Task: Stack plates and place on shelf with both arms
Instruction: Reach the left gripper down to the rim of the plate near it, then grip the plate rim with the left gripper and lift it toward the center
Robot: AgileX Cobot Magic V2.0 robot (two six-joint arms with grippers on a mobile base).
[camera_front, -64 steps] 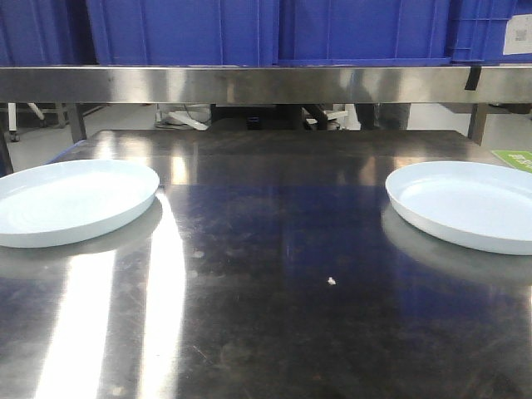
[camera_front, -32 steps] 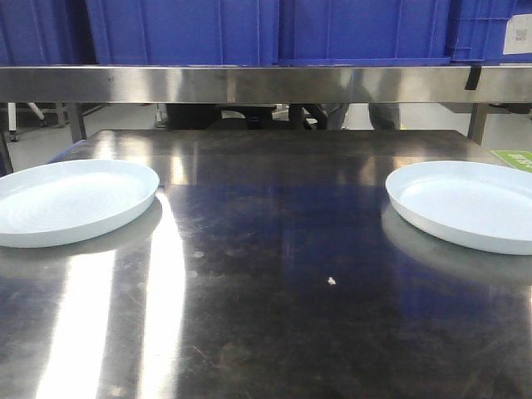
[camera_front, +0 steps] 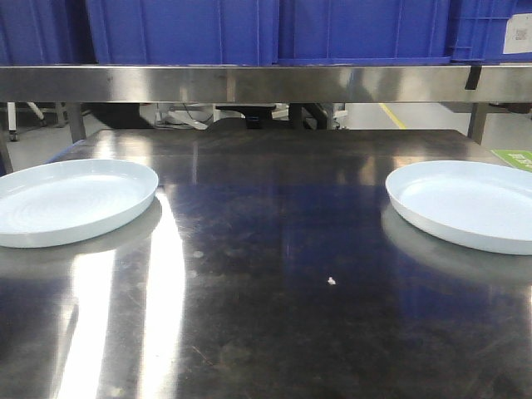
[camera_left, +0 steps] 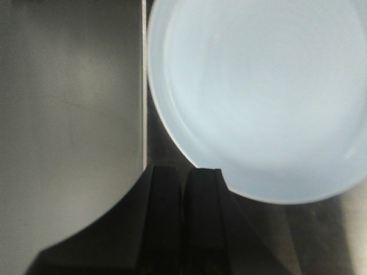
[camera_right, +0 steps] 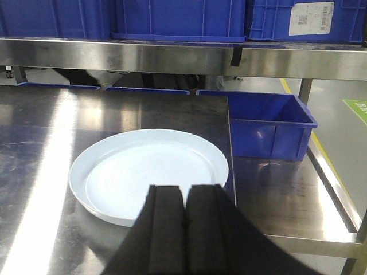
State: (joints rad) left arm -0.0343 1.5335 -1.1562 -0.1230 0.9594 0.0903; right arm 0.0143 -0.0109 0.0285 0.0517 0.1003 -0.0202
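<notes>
while the left plate (camera_front: 71,199) and the right plate (camera_front: 465,204) lie well apart on the desk (camera_front: 274,266), nothing is stacked yet. they must go one on the other, then up on the shelf (camera_front: 266,83) with the blue bins (camera_front: 183,29). the left tool (camera_left: 184,172) has its fingers together, holds nothing, and sits just beside the left plate's rim. the right tool (camera_right: 184,192) is the same, empty, held back above the desk, well short of the right plate.

White left plate (camera_front: 71,199), right plate (camera_front: 465,204) lie flat, apart (2, unstacked); shelf (camera_front: 266,83) behind.
</notes>
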